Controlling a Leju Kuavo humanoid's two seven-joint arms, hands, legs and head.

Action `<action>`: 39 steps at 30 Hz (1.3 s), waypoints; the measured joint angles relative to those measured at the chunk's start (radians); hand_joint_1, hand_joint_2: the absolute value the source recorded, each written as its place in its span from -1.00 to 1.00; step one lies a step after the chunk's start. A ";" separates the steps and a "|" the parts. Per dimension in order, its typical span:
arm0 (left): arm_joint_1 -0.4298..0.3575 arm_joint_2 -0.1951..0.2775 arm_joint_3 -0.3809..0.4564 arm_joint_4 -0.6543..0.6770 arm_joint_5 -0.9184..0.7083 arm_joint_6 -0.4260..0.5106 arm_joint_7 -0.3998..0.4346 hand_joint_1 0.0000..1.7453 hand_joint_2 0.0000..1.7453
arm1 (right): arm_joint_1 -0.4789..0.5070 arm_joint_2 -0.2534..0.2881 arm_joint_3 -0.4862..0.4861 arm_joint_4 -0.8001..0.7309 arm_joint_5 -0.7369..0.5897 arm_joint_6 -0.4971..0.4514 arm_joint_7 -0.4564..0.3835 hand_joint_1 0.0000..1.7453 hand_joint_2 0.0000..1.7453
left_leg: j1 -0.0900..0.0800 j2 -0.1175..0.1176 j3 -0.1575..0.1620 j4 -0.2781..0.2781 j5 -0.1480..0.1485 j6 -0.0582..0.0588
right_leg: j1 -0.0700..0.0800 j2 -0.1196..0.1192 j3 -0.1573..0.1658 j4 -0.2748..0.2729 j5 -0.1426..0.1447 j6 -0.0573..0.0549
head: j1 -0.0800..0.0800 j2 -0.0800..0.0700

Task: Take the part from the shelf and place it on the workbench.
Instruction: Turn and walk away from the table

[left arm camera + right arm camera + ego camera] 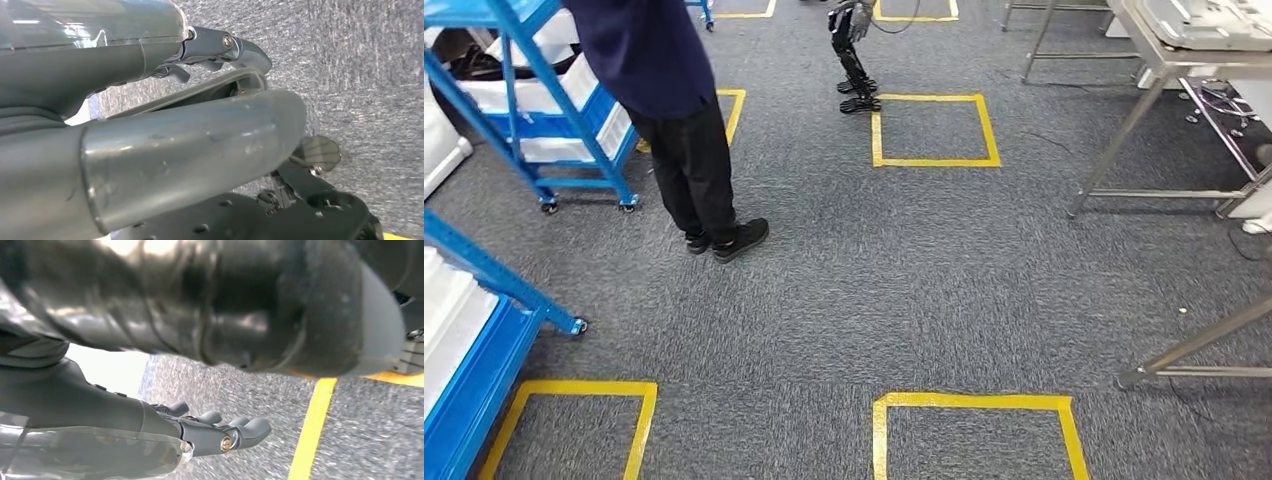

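Part impossible to tell apart from here; perhaps among the white bins [564, 90] on the blue shelf [574, 120] just left of the person [674, 110], but too small to make out. Standing on grey carpet [874, 280], feet turned away from the shelf, close against it. Second blue shelf [484, 330] nearer the camera than the person, also to the left. Steel desk [1169, 65] well apart from the person, far to the right, bearing a white device. Yellow tape square [934, 130] between person and desk, with another robot's dark legs [854, 70] at its corner. Left hand [165, 135] hanging over the carpet, fingers [235, 47] stretched out, holding nothing. Right hand [200, 430] likewise empty, fingers [250, 429] extended and slightly apart, beside a yellow line [310, 430].
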 joint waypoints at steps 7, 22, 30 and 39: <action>0.001 -0.001 0.001 0.000 -0.003 0.000 0.002 -1.00 -1.00 | -0.002 0.003 0.000 0.000 0.014 -0.001 0.000 -1.00 -1.00 | 0.007 -0.065 0.014 -0.033 0.024 0.032 | -0.011 0.099 -0.075 0.176 -0.107 0.030 | 0.000 0.000; -0.001 -0.001 0.001 0.000 -0.009 -0.001 0.004 -1.00 -1.00 | 0.005 0.002 -0.003 0.001 0.016 -0.001 -0.001 -1.00 -1.00 | 0.014 -0.085 -0.091 0.169 -0.083 -0.026 | -0.017 0.116 -0.035 0.026 0.012 -0.011 | -0.002 0.000; 0.000 0.000 0.001 0.000 -0.010 -0.001 0.005 -1.00 -1.00 | 0.003 0.004 -0.006 0.001 0.017 0.000 -0.001 -1.00 -1.00 | -0.003 -0.003 -0.022 0.037 -0.003 0.002 | -0.001 0.015 -0.017 0.026 -0.006 -0.008 | -0.002 0.000; -0.001 0.002 0.001 0.000 -0.010 -0.003 0.005 -1.00 -1.00 | -0.002 0.006 -0.006 0.002 0.021 0.000 -0.002 -1.00 -1.00 | 0.002 -0.072 0.001 -0.017 0.023 0.036 | -0.011 0.111 -0.116 0.251 -0.131 0.027 | -0.001 0.000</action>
